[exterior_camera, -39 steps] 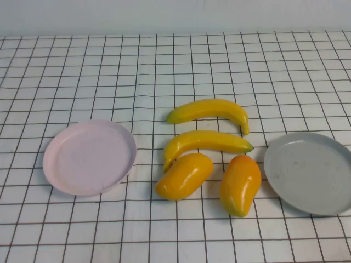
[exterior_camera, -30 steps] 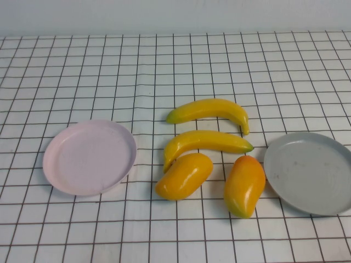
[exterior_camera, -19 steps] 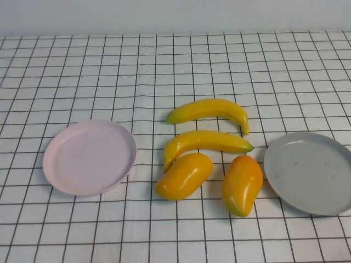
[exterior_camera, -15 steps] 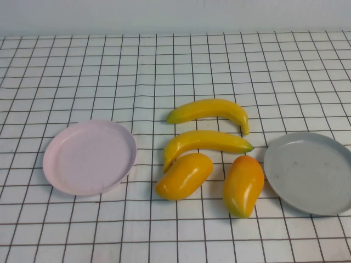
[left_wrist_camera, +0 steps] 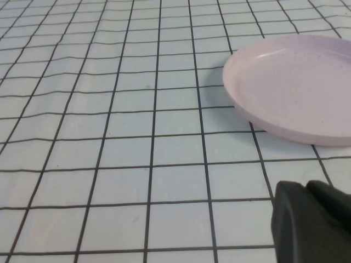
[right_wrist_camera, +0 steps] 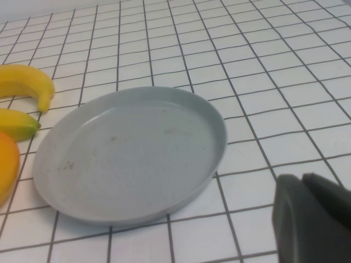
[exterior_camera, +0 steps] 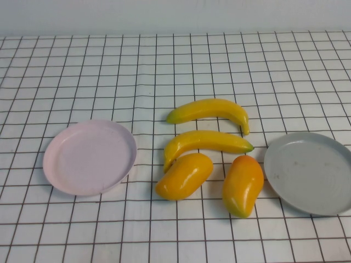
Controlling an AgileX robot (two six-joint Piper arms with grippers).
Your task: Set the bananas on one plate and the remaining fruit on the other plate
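Two yellow bananas lie in the middle of the table, one farther back [exterior_camera: 208, 111] and one nearer [exterior_camera: 205, 142]. Two orange-yellow mangoes lie just in front of them, one on the left [exterior_camera: 184, 175] and one on the right [exterior_camera: 242, 185]. The pale pink plate [exterior_camera: 89, 158] is empty at the left. The grey-blue plate [exterior_camera: 310, 172] is empty at the right. Neither arm shows in the high view. My left gripper [left_wrist_camera: 307, 187] is shut and empty, low over the cloth near the pink plate [left_wrist_camera: 296, 87]. My right gripper [right_wrist_camera: 303, 178] is shut and empty beside the grey-blue plate [right_wrist_camera: 131, 153].
A white cloth with a black grid [exterior_camera: 109, 71] covers the table. A pale wall runs along the back edge. In the right wrist view the banana ends [right_wrist_camera: 27, 82] and a mango edge [right_wrist_camera: 6, 164] show to the left of the grey-blue plate.
The right mango rocked slightly toward the grey-blue plate and back. Nothing else has moved.
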